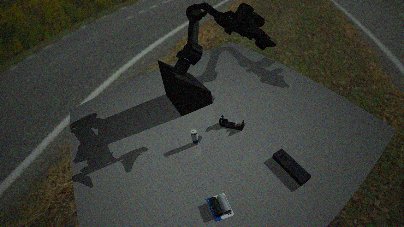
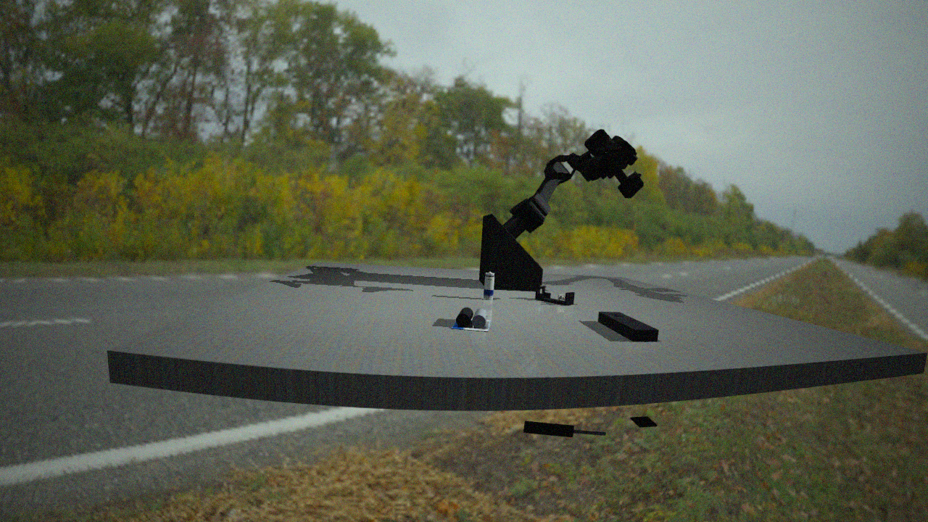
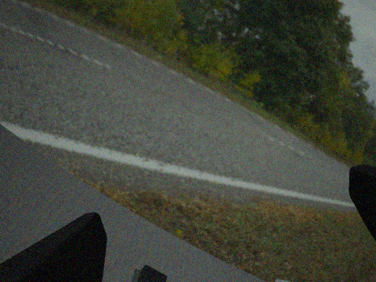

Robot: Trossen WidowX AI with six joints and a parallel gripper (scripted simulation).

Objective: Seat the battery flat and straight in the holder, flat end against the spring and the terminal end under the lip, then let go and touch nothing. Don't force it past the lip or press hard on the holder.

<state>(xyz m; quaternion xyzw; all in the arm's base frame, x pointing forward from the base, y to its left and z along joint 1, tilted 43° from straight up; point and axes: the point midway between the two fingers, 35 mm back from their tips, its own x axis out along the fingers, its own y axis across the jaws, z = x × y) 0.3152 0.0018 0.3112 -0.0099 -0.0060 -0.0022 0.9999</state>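
Note:
The battery (image 1: 194, 136) (image 2: 489, 286) is white with a blue band at its bottom end and stands upright on the table, left of the holder. The black holder (image 1: 232, 125) (image 2: 556, 299) lies open side up near the arm's base, with the raised lip end at its left and the pale spring at its right. It is empty. My gripper (image 3: 229, 206) is open with nothing between its widely spread fingers. It is raised high, far behind and above the battery and holder. Neither shows in the wrist view.
A black box-shaped device (image 1: 292, 167) (image 2: 627, 326) lies right of the holder, nearer the front. A blue and white card (image 1: 227, 216) carrying a dark and a grey cylinder lies at the front. The arm's wedge-shaped base (image 1: 186, 90) (image 2: 509, 259) stands just behind the holder.

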